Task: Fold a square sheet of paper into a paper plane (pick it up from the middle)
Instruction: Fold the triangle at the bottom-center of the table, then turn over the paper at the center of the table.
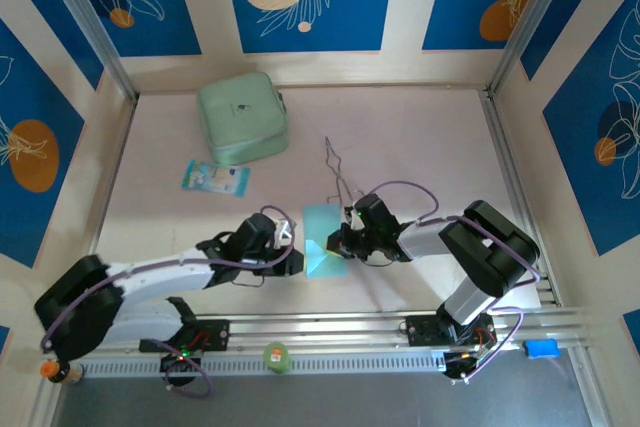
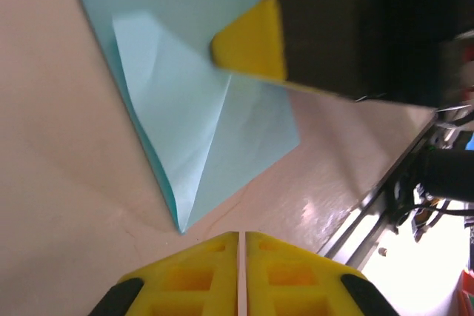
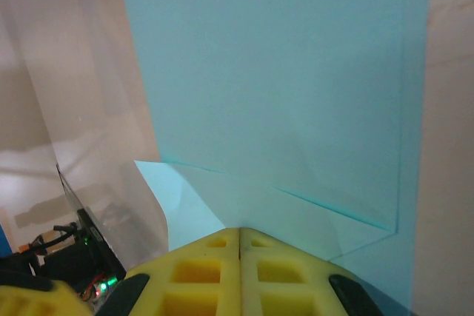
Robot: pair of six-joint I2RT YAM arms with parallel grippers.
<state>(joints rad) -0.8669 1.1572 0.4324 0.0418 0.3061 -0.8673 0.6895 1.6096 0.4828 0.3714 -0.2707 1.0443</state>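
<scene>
I'm watching the square sheet of paper [image 1: 322,235], one corner folded, lying midway along the tabletop's [image 1: 430,147] near edge. The right gripper [image 3: 239,232], fingers pressed together, is touching it. The left gripper [image 2: 242,236], likewise pressed together, is hovering just beside it.

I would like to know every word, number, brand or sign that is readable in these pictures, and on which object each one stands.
No text can be read.
Small blue-and-white packet: printed, but too small and blurred to read.
Mint-green case: a small dark mark on its lid, too small to read.
Cyan sheet of paper: plain, no print.
</scene>
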